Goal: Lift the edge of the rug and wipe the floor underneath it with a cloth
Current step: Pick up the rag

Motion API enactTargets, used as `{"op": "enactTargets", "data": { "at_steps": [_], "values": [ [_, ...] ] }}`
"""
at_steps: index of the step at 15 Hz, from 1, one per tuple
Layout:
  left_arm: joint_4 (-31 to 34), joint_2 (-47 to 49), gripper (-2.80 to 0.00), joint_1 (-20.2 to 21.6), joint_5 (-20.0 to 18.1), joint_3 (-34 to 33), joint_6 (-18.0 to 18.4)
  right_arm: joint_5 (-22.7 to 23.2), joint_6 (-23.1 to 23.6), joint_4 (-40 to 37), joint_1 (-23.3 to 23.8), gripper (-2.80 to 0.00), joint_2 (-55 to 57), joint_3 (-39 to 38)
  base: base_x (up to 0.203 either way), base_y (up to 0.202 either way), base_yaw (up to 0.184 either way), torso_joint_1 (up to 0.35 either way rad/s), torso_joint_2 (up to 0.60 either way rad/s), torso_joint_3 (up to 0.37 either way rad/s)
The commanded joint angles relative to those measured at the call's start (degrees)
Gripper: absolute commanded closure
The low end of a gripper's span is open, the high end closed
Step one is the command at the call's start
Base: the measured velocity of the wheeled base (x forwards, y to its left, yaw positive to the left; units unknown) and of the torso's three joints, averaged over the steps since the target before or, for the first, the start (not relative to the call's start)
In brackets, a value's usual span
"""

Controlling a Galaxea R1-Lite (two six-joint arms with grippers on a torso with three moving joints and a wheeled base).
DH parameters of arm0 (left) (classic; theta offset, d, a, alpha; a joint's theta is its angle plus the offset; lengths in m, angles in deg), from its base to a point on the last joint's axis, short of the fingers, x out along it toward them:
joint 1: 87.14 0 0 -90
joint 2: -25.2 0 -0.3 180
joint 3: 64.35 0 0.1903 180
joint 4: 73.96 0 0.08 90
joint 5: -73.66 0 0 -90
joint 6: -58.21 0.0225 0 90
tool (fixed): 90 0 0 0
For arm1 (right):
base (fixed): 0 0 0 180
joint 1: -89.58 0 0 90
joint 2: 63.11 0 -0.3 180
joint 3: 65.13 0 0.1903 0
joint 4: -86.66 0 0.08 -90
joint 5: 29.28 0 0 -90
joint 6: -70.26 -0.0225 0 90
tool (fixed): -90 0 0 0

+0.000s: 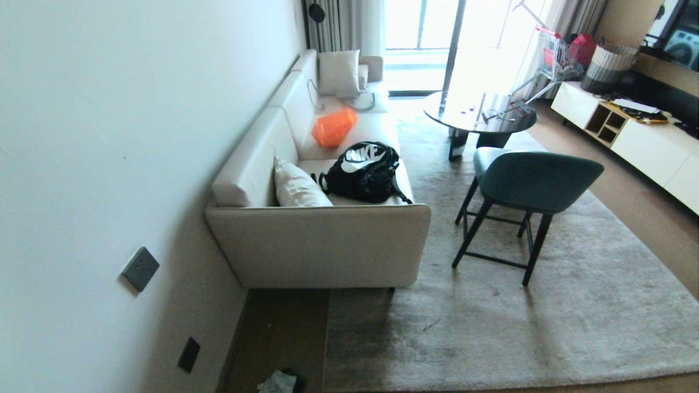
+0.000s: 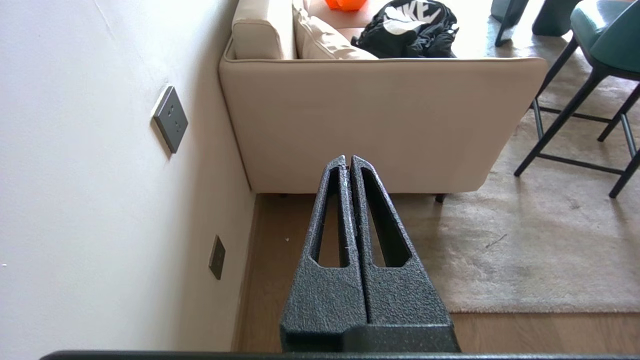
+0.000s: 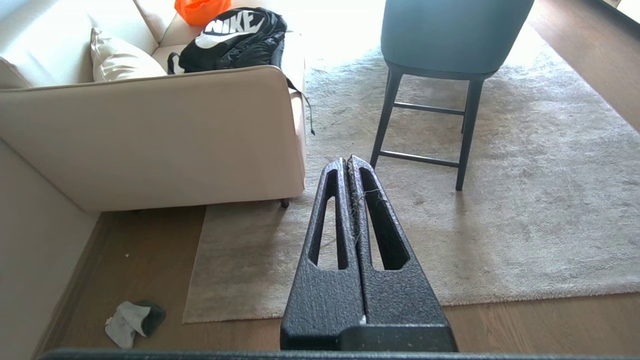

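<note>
Both my sets of fingers, left (image 2: 349,162) and right (image 3: 348,162), are pressed closed, holding nothing. Small whitish crumpled cloth (image 3: 129,321) lies lower left of the right wrist frame on dark brown wooden floor (image 3: 145,245), near the pale grey-beige plush rug's corner edge (image 3: 195,305). Risks: flat pile gives no lip, so my pinch may slip; the cream sofa (image 3: 150,135) leg pins the rug.

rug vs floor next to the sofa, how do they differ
The rug is pale grey-beige and plush; the floor is dark brown wood with visible grain. The rug looks matte and fuzzy, the floor smooth and slightly glossy. The rug carries the chair; the floor strip by the wall holds the cloth, which lies crumpled near the rug's corner. Both run under the end of the sofa.
</note>
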Motion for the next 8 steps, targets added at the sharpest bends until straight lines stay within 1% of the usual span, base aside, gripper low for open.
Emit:
{"op": "enactTargets", "data": {
  "at_steps": [1,8],
  "values": [
    [-0.01,0.0,0.0,0.0,0.01,0.0,-0.04,-0.03,-0.04,0.04,-0.04,0.0,0.0,0.0,0.0,0.0,0.0,0.0,0.0,0.0],
    [-0.01,0.0,0.0,0.0,0.01,0.0,0.04,-0.03,-0.04,0.04,-0.04,0.0,0.0,0.0,0.0,0.0,0.0,0.0,0.0,0.0]
  ]
}}
